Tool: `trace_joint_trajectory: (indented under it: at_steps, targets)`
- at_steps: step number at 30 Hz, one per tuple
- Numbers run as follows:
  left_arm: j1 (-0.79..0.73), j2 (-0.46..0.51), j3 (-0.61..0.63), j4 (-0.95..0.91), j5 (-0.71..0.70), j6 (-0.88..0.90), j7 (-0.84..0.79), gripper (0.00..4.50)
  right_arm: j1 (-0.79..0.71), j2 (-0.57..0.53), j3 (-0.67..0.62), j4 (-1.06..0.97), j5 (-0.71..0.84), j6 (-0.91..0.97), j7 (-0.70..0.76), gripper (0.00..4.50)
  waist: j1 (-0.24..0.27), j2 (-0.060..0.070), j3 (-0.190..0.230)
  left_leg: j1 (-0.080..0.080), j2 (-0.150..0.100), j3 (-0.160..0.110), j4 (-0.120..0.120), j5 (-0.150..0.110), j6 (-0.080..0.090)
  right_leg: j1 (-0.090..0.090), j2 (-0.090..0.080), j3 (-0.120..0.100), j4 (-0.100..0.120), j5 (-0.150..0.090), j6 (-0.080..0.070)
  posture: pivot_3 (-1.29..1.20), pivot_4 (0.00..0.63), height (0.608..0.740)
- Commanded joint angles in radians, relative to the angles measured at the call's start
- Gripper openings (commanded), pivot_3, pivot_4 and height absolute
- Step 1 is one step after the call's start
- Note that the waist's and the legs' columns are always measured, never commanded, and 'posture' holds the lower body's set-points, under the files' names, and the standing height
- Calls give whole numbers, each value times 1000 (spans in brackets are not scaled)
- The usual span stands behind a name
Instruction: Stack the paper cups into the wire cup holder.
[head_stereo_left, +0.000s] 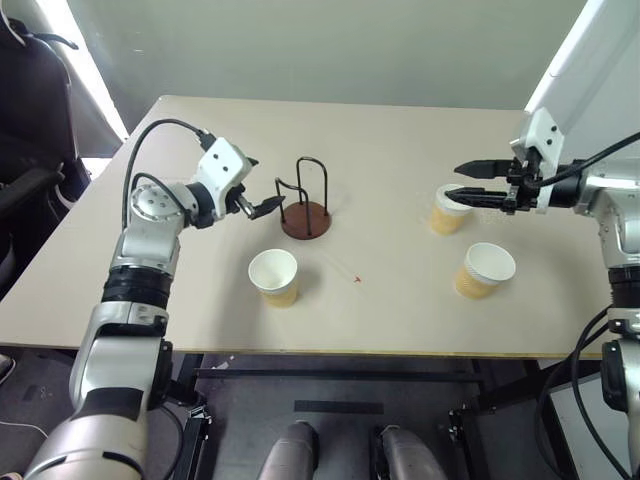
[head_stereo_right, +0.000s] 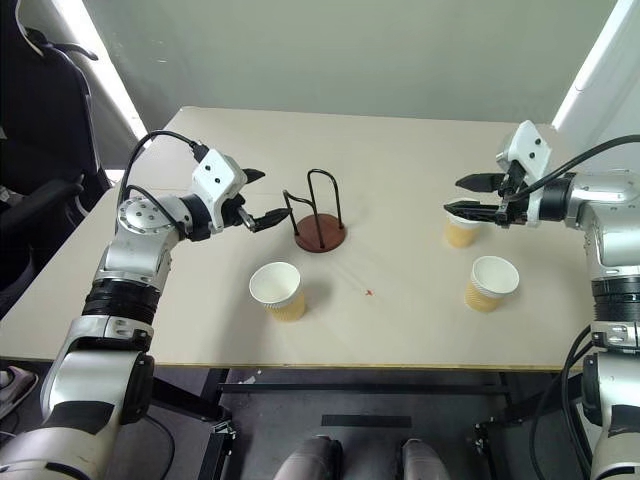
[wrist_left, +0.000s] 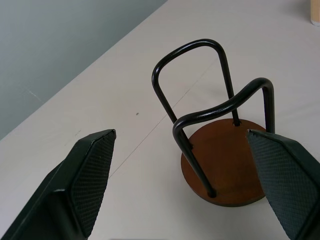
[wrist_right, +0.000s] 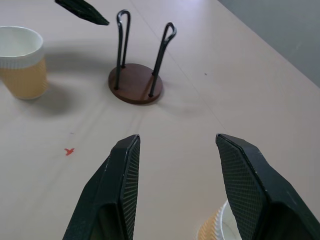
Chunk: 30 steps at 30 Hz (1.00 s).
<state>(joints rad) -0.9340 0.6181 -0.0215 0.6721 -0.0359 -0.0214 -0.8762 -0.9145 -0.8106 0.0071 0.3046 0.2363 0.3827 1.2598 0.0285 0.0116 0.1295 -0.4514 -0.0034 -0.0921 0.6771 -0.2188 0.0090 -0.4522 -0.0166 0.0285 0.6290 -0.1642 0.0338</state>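
1. The wire cup holder (head_stereo_left: 305, 205) stands empty at centre frame on the table (head_stereo_left: 400, 140), so no stacking is done yet. The three paper cups all sit upright: one (head_stereo_left: 274, 277) below and left of the holder, one (head_stereo_left: 447, 211) at right centre, one (head_stereo_left: 483, 270) at lower right.
2. Risk at the right: the right gripper (head_stereo_left: 468, 184) hovers over the right-centre cup with one finger above its rim. If it closes from here, the fingers would close on air, well above the light cup, instead of gripping its wall.
3. Risk at the left: the left gripper (head_stereo_right: 258, 198) is just beside the holder's wire loops. A small push forward would probably knock or slide the light frame, or snag a finger in a loop, moving the target away.
4. Risk when stacking: the wire opening is narrow, so a tilted cup may catch on a loop.
5. Left arm: it reaches in from the left edge, wrist bent towards the holder, fingers spread wide and holding nothing.
6. Right arm: it comes in from the right edge, roughly level and pointing leftward, fingers partly spread and empty
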Motion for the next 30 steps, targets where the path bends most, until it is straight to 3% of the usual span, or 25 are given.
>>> trace_joint_trajectory:
  at_steps: [1, 4, 10, 30]
  targets:
    - [-21, 17, 19, -26, -11, 0, -5, 4480, -26, -20, -11, -29, 15, 15, 8, 2387, 0, 0, 0, 0, 0, 0, 0, 0, 0, 0, 0, 0, 0, 0, 0, 0, 150, 740]
    - [-21, 18, 19, -29, -10, 1, -6, 4500, -37, -13, -15, -1, 6, 14, -10, 2740, 0, 0, 0, 0, 0, 0, 0, 0, 0, 0, 0, 0, 0, 0, 0, 0, 150, 740]
    - [-23, 19, 19, -27, -8, 1, -9, 4500, -34, -15, 6, 11, -32, -28, -32, 4487, 0, 0, 0, 0, 0, 0, 0, 0, 0, 0, 0, 0, 0, 0, 0, 0, 150, 740]
    - [-65, -13, -54, 83, 112, -132, 79, 4500, 4, -29, 1, 3, -66, -60, -43, 4487, 0, 0, 0, 0, 0, 0, 0, 0, 0, 0, 0, 0, 0, 0, 0, 0, 150, 740]
